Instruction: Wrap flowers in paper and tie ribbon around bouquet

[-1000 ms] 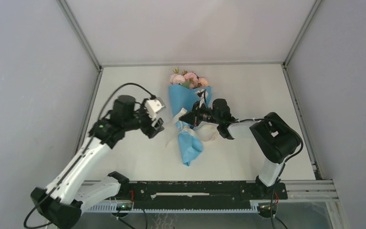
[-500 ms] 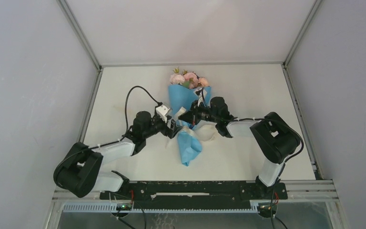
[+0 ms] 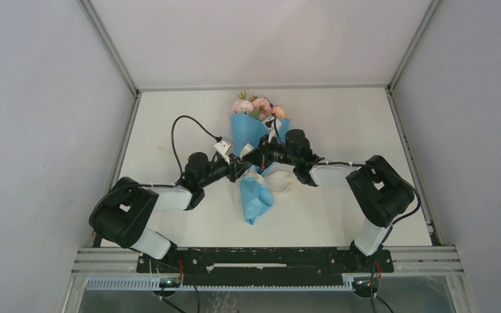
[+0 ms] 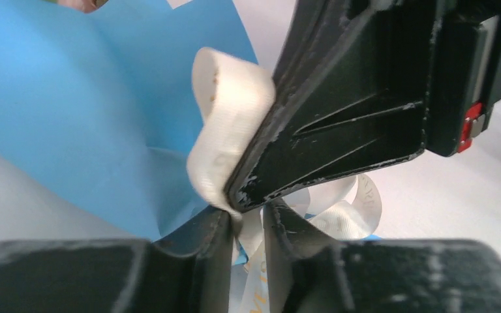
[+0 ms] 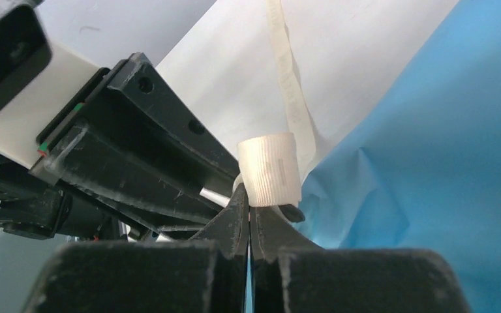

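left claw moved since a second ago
Yes: the left claw moved right, away from the table's left rail, to the ribbon at the bouquet waist.

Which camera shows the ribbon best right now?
The left wrist view: the ribbon fills mid-frame, its loop folded over the tip of the right gripper, strands trailing below against the blue paper. The right wrist view shows just the loop's end and one strand. The top view shows only small cream bits beside the bouquet.
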`<move>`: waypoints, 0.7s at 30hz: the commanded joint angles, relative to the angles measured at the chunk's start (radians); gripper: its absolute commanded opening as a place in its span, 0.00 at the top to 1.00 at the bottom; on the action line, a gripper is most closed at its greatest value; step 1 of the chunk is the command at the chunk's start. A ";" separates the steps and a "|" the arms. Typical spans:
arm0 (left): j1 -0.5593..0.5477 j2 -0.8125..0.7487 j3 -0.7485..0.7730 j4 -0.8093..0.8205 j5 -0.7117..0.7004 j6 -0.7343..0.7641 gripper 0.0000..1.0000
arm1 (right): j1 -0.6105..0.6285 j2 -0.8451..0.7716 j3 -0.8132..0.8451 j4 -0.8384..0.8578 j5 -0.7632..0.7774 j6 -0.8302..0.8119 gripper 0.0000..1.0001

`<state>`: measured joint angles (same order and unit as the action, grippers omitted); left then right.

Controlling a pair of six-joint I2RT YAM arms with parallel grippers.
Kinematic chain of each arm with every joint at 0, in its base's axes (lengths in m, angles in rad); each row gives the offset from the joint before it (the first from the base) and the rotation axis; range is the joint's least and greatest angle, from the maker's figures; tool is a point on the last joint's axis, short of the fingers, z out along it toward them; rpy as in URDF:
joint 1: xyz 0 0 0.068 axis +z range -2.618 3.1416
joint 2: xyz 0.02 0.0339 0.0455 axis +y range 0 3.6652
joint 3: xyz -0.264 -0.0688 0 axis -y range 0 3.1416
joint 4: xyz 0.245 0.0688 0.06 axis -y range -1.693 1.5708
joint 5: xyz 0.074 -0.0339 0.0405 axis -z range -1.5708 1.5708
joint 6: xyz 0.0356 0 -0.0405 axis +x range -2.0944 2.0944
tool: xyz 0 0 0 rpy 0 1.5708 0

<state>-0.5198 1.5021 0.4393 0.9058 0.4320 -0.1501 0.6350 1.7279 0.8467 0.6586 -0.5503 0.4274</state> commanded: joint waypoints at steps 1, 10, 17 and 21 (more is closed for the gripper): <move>-0.006 -0.001 0.007 0.137 -0.003 -0.045 0.88 | 0.006 -0.026 0.047 0.018 0.015 -0.014 1.00; -0.006 -0.006 -0.010 0.153 -0.044 -0.054 1.00 | -0.061 -0.190 0.064 -0.327 -0.014 -0.175 0.56; -0.006 -0.002 -0.021 0.168 -0.053 -0.049 1.00 | -0.033 -0.276 0.061 -0.739 -0.074 -0.424 0.32; -0.009 0.003 -0.023 0.174 -0.048 -0.044 1.00 | -0.047 -0.238 0.058 -0.724 -0.142 -0.475 0.34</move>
<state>-0.5236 1.5093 0.4370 0.9916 0.3943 -0.1871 0.5907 1.4620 0.8867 0.0322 -0.6147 0.0666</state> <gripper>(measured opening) 0.008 0.682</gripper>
